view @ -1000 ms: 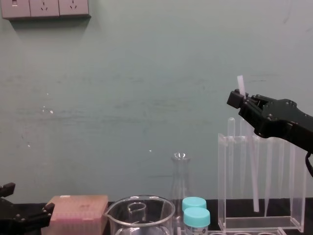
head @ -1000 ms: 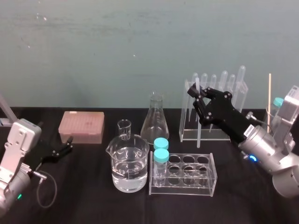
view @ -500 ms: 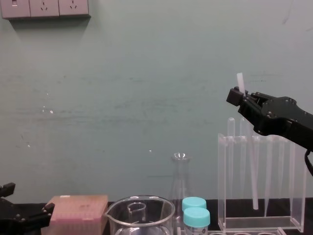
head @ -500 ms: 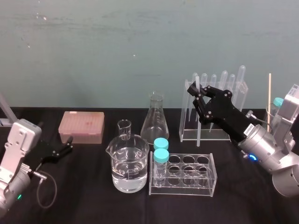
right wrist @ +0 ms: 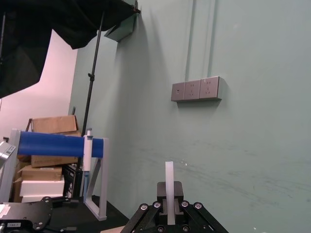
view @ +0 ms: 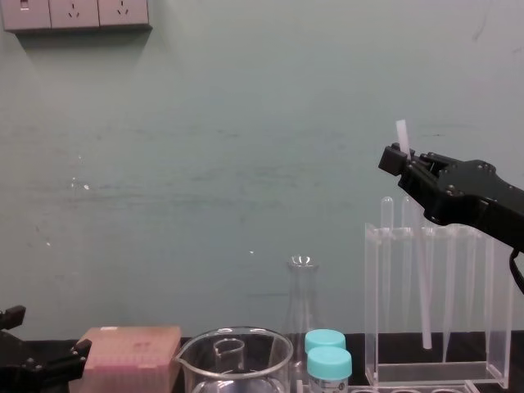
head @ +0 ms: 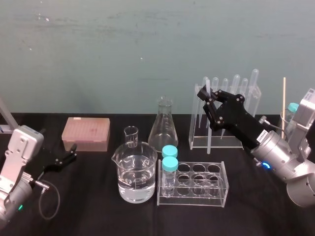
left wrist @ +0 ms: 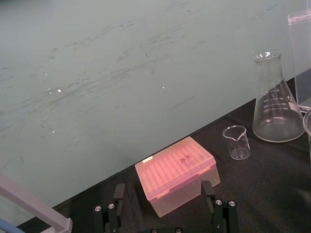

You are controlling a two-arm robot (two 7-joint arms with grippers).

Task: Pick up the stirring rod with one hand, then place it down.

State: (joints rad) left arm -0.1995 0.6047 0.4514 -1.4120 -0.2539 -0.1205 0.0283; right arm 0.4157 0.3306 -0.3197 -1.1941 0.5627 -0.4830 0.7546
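Note:
The stirring rod is a thin translucent white stick, hanging nearly upright in front of the clear rack at the back right. My right gripper is shut on the rod near its top end, and a short stub pokes out above the fingers. The chest view shows the rod running down from the right gripper, its lower end a little above the rack floor. The right wrist view has the rod standing between the fingers. My left gripper rests open at the table's left, holding nothing.
A beaker of water, a small beaker and a conical flask stand mid-table. A tube rack with two blue-capped tubes sits in front. A pink tip box lies ahead of the left gripper. A wooden stick stands far right.
The right gripper has held the rod almost still, so its lower end sits at about the same height in front of the rack. The left arm has not moved.

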